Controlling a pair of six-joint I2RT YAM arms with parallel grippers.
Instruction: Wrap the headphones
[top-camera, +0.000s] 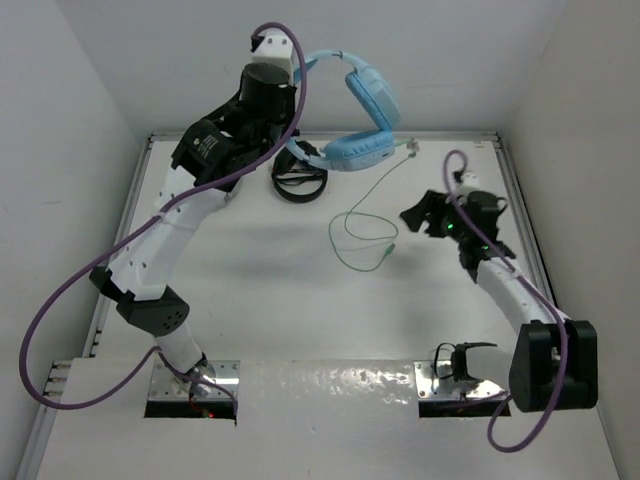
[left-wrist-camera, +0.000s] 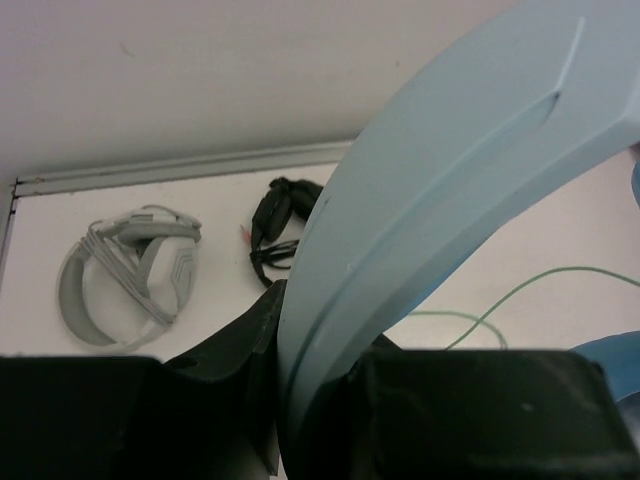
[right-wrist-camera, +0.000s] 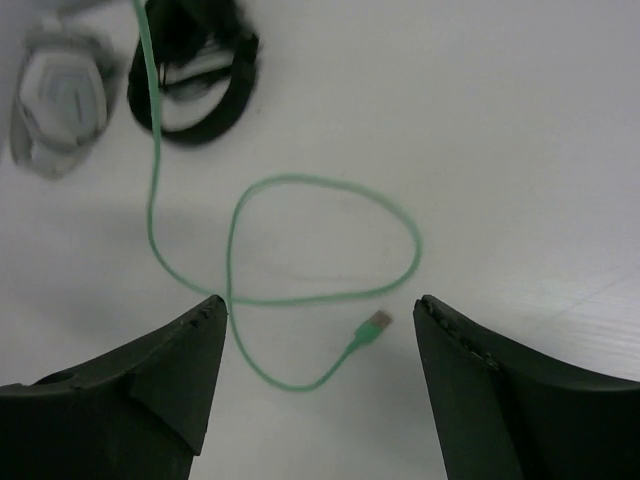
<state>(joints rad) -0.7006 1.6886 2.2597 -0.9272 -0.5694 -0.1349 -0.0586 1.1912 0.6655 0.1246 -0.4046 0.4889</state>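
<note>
The light blue headphones (top-camera: 365, 115) are lifted off the table at the back. My left gripper (top-camera: 308, 66) is shut on their headband (left-wrist-camera: 440, 190), which fills the left wrist view between the fingers (left-wrist-camera: 240, 350). The thin green cable (top-camera: 365, 215) hangs from the lower ear cup and lies in a loop on the table, ending in a plug (top-camera: 390, 250). My right gripper (top-camera: 416, 215) is open and empty, hovering just right of the loop. In the right wrist view the cable loop (right-wrist-camera: 320, 190) and plug (right-wrist-camera: 372, 328) lie between its fingers (right-wrist-camera: 180, 370).
Black headphones (top-camera: 298, 185) lie on the table under the lifted pair and also show in both wrist views (left-wrist-camera: 280, 225) (right-wrist-camera: 195, 70). Grey-white headphones (left-wrist-camera: 130, 270) lie left of them (right-wrist-camera: 55, 100). White walls enclose the table on three sides.
</note>
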